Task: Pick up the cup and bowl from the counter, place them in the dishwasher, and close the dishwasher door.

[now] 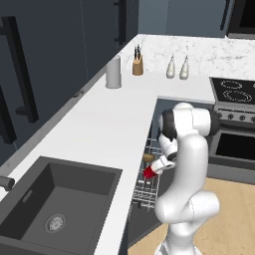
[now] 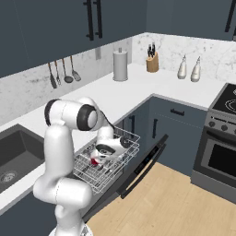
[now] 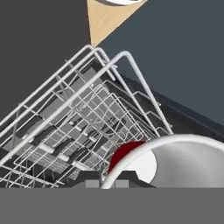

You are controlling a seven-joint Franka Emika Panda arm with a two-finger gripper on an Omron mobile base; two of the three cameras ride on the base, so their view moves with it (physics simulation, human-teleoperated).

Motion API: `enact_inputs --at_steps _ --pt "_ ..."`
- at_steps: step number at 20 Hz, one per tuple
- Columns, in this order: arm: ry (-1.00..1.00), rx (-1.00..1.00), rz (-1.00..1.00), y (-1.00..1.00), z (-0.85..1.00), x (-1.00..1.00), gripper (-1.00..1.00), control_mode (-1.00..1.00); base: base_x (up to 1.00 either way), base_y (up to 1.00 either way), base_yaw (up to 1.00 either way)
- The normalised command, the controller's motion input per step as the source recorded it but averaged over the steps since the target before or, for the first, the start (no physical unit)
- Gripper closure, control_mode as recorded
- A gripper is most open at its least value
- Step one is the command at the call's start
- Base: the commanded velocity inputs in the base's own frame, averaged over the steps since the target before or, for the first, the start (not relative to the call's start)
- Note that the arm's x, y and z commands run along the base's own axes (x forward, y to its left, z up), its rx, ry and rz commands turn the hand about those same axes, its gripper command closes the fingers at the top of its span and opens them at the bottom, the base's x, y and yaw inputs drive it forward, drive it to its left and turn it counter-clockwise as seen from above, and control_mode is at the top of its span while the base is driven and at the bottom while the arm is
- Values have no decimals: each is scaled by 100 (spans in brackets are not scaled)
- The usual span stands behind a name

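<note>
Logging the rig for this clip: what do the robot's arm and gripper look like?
The arm is glossy white, built of rounded tubular links with dark grey bands at the joints. No cables or markings show. The gripper is small and white.

The white arm (image 2: pixel 64 152) folds forward and down, claw (image 2: pixel 97 159) closed tight, pointing downward.

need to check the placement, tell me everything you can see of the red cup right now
The cup is small and red with a white rim and pale inside, plastic by its look. It is held in the gripper, shut on its rim, and lies tilted over the wire rack pulled out of the open dishwasher. The left base view shows a tan bowl just behind it. Whether it touches the rack is unclear.
</note>
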Motion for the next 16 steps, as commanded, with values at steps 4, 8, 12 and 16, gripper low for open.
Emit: enact_inputs --at_steps 4,8,12,16 --pt "-2 0 4 17 -52 25 100 -100 0 0 0" --pt "-6 1 2 16 -44 34 100 -100 0 0 0" --pt "-5 1 1 13 -40 31 100 -100 0 0 0" --pt "-1 0 0 4 -42 13 100 -100 0 0 0"
